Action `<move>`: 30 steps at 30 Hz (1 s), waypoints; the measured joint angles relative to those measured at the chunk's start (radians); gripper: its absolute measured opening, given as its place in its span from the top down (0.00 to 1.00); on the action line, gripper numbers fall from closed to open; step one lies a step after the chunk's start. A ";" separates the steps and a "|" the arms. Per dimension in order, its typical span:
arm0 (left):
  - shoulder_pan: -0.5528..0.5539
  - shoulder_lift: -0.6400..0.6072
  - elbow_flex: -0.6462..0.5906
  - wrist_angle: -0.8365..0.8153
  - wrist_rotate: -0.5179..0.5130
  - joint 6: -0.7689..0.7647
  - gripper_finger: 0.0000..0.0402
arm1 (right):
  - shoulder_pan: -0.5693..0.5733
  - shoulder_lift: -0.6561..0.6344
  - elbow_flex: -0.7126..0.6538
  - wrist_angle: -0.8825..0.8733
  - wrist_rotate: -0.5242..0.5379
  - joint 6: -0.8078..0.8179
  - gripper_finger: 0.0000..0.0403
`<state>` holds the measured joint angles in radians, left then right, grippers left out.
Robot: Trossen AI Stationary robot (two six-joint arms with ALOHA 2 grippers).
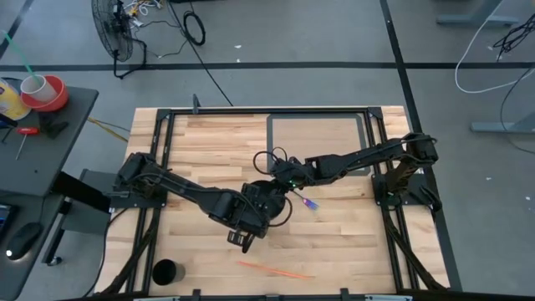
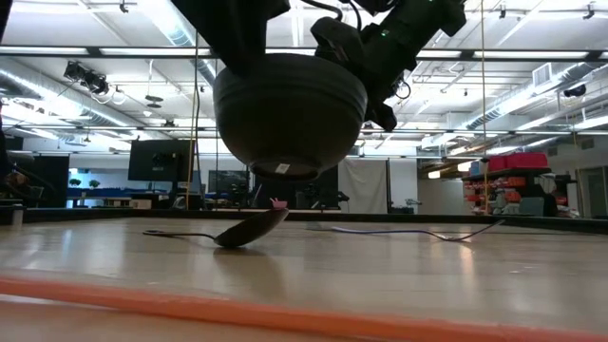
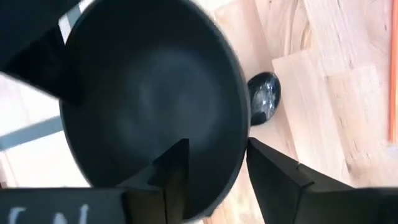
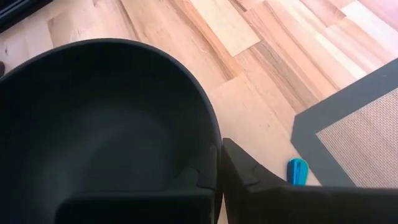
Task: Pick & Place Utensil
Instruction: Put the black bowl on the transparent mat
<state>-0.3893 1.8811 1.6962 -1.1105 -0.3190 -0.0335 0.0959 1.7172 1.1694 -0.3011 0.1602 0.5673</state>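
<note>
Matte black round bowl [image 2: 290,109], glossy black metal spoon [image 2: 249,229], thin orange straw [image 1: 272,269], pale striped wooden tabletop [image 1: 343,226], grey woven mat with dark border [image 1: 316,134]

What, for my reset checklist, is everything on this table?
bowl: one, black, held in the air above the table's middle
spoon: one, black, lying under the bowl
utensil: one, purple-blue, right of the bowl
stick: one, orange, near the high view's lower edge
cup: one, black, lower left corner
mat: one, grey, upper middle
table: one, light wood
left tool: one, dark, part open by bowl's rim
right tool: one, dark, shut on bowl's rim
</note>
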 joint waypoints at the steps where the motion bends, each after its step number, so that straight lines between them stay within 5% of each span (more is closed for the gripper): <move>1: 0.000 -0.005 0.000 -0.009 0.005 -0.008 0.59 | 0.000 0.000 0.000 0.000 -0.002 -0.001 1.00; 15: -0.109 -0.173 0.000 -0.249 -0.016 -0.320 0.59 | 0.000 -0.090 0.000 -0.068 0.002 -0.001 1.00; 24: -0.276 -0.215 0.000 -0.234 -0.218 -0.452 0.59 | -0.035 -0.267 -0.003 -0.365 0.163 0.091 1.00; 30: -0.384 -0.187 -0.001 -0.140 -0.416 -0.616 0.59 | -0.126 -0.380 -0.096 -0.402 0.211 0.135 1.00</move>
<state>-0.7737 1.6938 1.6950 -1.2504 -0.7348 -0.6493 -0.0299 1.3376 1.0731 -0.7028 0.3707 0.7021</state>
